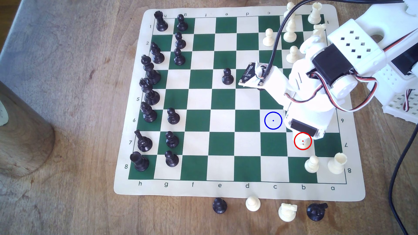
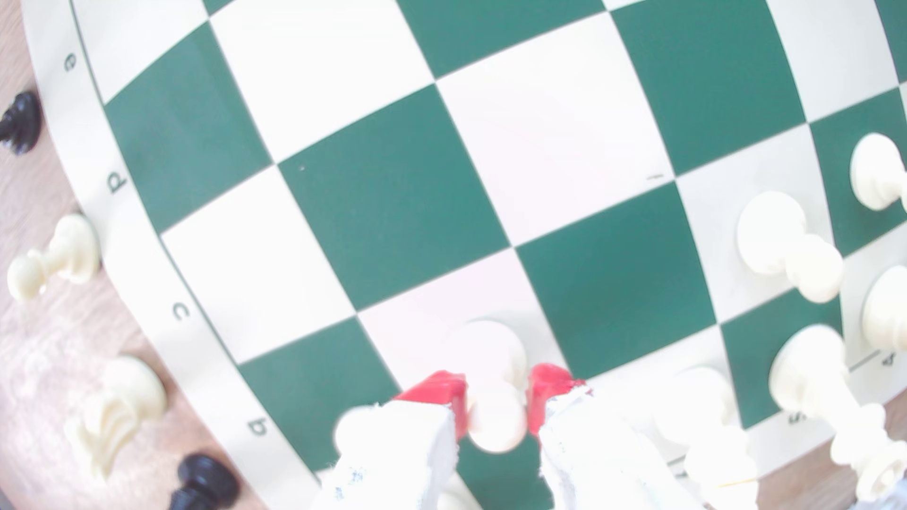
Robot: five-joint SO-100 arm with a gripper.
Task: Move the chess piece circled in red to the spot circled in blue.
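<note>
Cream-white plastic forms the pawn point(image 1: 303, 141) inside the red ring, standing on a pale square of the green-and-cream board point(image 1: 226, 126) near the corner marked a and 8. In the exterior view the pincer point(image 1: 304, 137) is directly over this pawn, with the white arm point(image 1: 316, 90) and its black servo covering most of the piece, so the jaw position cannot be read from this angle. The spot point(image 1: 273, 120), a pale square ringed in blue with a blue dot, lies close to the pincer, one square diagonally off toward the middle of the board, and is bare. Another white pawn point(image 1: 312, 164) and a white rook point(image 1: 337, 163) stand just beyond the pincer toward the board edge. A lone black pawn point(image 1: 227, 76) stands well apart from the pincer, near the wrist camera board. Four pieces stand off the mat on the wooden table point(image 1: 67, 113). In the wrist view the pincer point(image 2: 496, 397) has its two red pads point(image 2: 449, 392) on either side of the pawn point(image 2: 493, 382), at the neck below the ball head, touching or very nearly so; the pawn's base rests on its pale square. The pincer is thus closed about the pawn, which stands upright. Other white pieces point(image 2: 785, 245) cluster near one side of the pincer.
</note>
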